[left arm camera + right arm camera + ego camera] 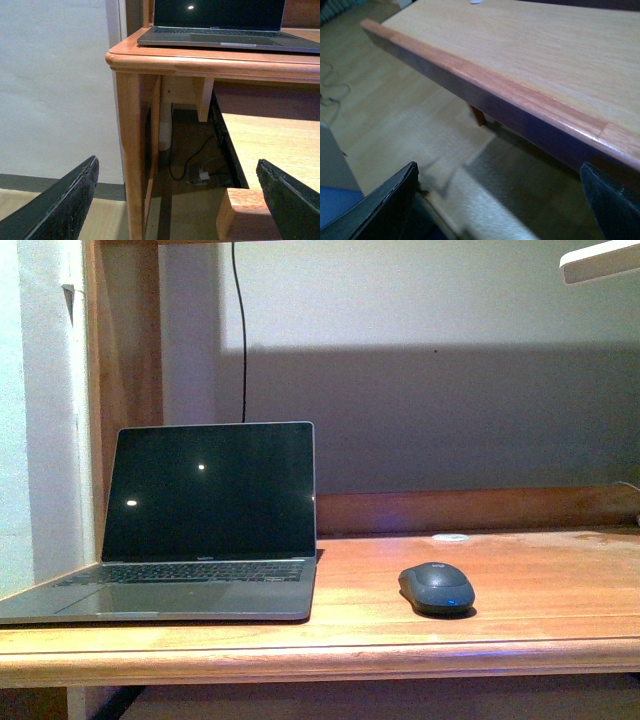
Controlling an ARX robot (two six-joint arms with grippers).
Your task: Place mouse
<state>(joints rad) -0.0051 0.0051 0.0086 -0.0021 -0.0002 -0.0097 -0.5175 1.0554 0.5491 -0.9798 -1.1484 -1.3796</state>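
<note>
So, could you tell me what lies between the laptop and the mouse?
Nothing: in the front view, only bare wood of the desk separates the laptop and the mouse.

Wooden desk (540, 625), grey wall (430, 300), tan floor (395, 95)

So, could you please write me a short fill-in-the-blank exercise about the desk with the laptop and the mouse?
1. The mouse lies on the desk to the ___ of the laptop.
2. The laptop's lid is ___.
3. The white disc lies ___ the mouse, nearer the wall.
4. The left fingers and right fingers are spread and hold ___.
Missing words: right; open; behind; nothing.
</note>
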